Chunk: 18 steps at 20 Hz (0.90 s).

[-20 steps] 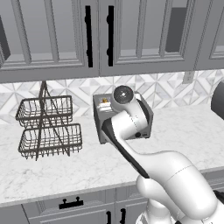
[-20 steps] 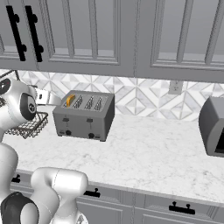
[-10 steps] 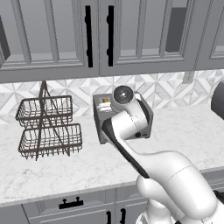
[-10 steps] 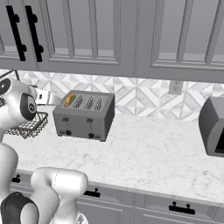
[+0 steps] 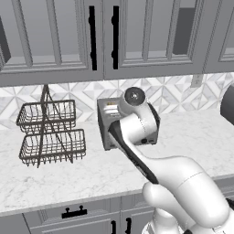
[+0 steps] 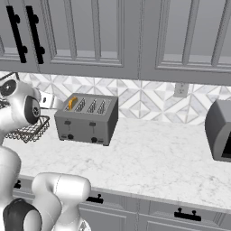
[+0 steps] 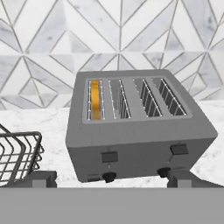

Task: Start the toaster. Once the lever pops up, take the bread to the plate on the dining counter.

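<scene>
The toaster (image 7: 140, 131) is a grey four-slot box on the marble top, against the tiled wall. The bread (image 7: 95, 99) stands on edge in its leftmost slot, only the orange crust showing. Two small black levers (image 7: 109, 156) sit on the front above black knobs (image 7: 108, 176). My gripper (image 7: 112, 180) is open and empty, a little in front of the toaster's face and touching nothing. From the right base camera the toaster (image 6: 88, 121) and the bread (image 6: 72, 103) are in plain sight. The arm hides most of the toaster (image 5: 106, 119) from the left base camera. The plate and dining counter are out of view.
A two-tier wire basket (image 5: 51, 132) stands just left of the toaster, its edge (image 7: 17, 155) close to my left finger. A dark grey appliance (image 6: 220, 131) sits at the far right of the marble top. Wall cabinets (image 6: 113, 31) hang overhead.
</scene>
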Motion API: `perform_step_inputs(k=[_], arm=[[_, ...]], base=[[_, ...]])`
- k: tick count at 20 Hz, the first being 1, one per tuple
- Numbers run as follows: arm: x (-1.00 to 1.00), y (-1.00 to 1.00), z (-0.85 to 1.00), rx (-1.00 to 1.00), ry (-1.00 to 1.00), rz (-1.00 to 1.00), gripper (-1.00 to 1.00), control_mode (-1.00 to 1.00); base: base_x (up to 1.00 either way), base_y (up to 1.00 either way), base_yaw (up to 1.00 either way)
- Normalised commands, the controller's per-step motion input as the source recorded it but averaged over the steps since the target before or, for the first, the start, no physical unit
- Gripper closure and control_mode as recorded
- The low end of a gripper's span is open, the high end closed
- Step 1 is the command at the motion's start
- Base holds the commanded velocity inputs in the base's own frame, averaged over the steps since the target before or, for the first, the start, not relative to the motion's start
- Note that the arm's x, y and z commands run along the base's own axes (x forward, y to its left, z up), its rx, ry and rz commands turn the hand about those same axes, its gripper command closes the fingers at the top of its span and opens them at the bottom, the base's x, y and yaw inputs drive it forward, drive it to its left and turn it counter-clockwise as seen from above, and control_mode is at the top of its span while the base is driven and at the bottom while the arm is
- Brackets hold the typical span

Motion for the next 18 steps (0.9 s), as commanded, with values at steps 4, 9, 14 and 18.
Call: perform_step_inputs(k=[4, 9, 14, 18], arm=[[0.16, -0.01, 0.00, 0.13, 0.05, 0.02, -1.00, -1.00], [0.42, -0.05, 0.00, 0.02, 0.07, 0.00, -1.00, -1.00], [0.43, 0.00, -0.01, 0.00, 0.08, 0.00, -1.00, -1.00], [0.46, 0.00, -0.13, 0.00, 0.07, 0.00, -1.00, -1.00]], base=[[0.00, 0.00, 0.00], [0.00, 0.00, 0.00], [0.00, 0.00, 0.00], [0.00, 0.00, 0.00]])
